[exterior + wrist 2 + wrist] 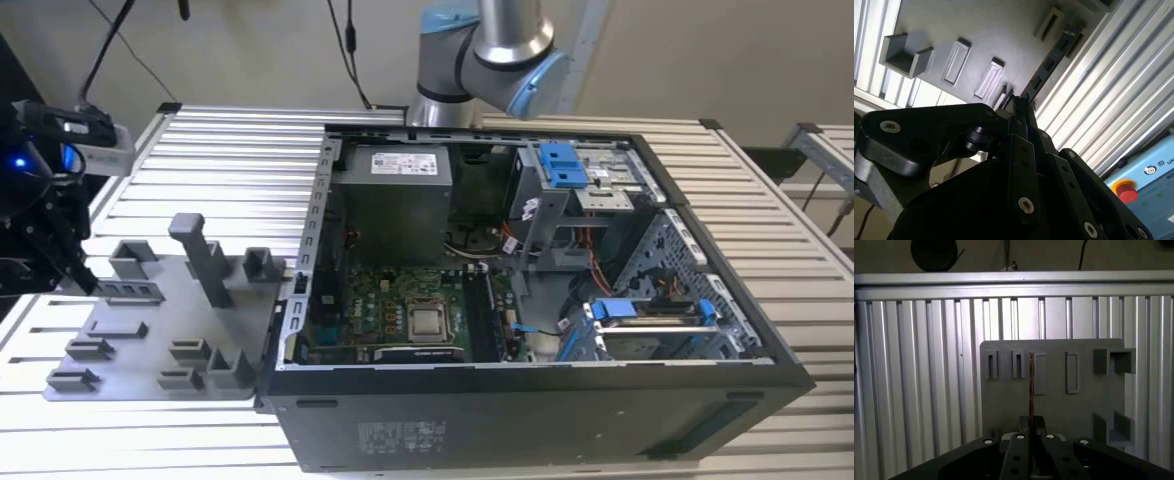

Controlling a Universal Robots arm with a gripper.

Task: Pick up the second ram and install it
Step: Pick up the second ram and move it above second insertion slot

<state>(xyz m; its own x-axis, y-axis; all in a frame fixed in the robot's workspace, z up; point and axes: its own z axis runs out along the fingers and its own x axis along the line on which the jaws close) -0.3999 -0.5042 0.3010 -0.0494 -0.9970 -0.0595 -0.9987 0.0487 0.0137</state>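
Observation:
The ram (1051, 60) is a thin dark stick that juts out from between my fingertips. In the first wrist view the ram (1031, 385) is edge-on, a narrow line over the grey holder plate (1054, 400). My gripper (1031, 422) is shut on its near end, as the gripper (1019, 102) also shows in the second wrist view. In the exterior view the black gripper (70, 270) hangs at the far left, over the holder plate's (147, 345) left edge. The open computer case (400, 430) lies to the right, with its motherboard memory slots (483, 310) facing up.
The holder plate carries several upright grey blocks and slots (200, 255). The table (227, 150) is ribbed aluminium. The arm's base (481, 50) stands behind the case. A pendant with a red stop button (1124, 190) lies off the table.

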